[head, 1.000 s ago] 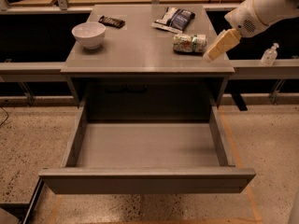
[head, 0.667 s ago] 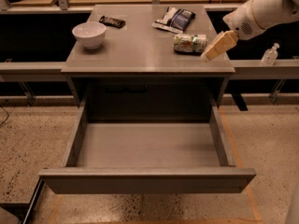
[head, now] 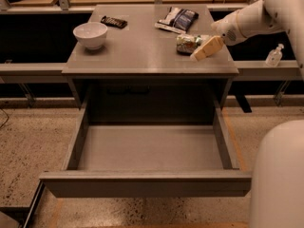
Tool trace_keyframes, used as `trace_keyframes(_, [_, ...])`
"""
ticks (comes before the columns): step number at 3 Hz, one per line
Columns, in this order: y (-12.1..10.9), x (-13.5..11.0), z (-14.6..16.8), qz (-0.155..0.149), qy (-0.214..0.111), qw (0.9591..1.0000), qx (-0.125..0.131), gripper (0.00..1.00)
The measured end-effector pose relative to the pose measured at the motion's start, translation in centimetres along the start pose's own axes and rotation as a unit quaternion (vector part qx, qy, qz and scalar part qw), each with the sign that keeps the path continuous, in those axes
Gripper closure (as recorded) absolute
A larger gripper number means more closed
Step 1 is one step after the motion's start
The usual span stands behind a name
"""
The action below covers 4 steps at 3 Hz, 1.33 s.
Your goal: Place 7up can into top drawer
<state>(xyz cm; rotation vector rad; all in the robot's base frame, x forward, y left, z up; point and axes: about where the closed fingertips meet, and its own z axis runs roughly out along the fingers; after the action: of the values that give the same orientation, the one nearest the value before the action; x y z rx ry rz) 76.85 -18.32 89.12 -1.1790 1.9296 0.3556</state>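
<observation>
Jaws at 7up can (head: 186,43), covering one end; contact unclear.

A matt grey counter (head: 142,56) and top drawer (head: 145,184); glossy white bowl (head: 90,33) by the left edge, shiny metal 7up can (head: 186,42) and smooth cream plastic gripper (head: 205,50) by the right edge.
</observation>
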Motion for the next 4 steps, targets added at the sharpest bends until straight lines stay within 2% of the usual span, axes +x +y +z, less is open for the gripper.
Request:
trace_keyframes(2, [-2.1,0.9,5.1,0.017,-0.003,0.9997,-0.017,0.00])
trace_keyframes(3, [-2.6,1.1,6.1,0.018,-0.005,0.9996,-0.020,0.18])
trace_keyframes(4, [-2.7,1.2,6.1,0.015,-0.006,0.9996,-0.022,0.42])
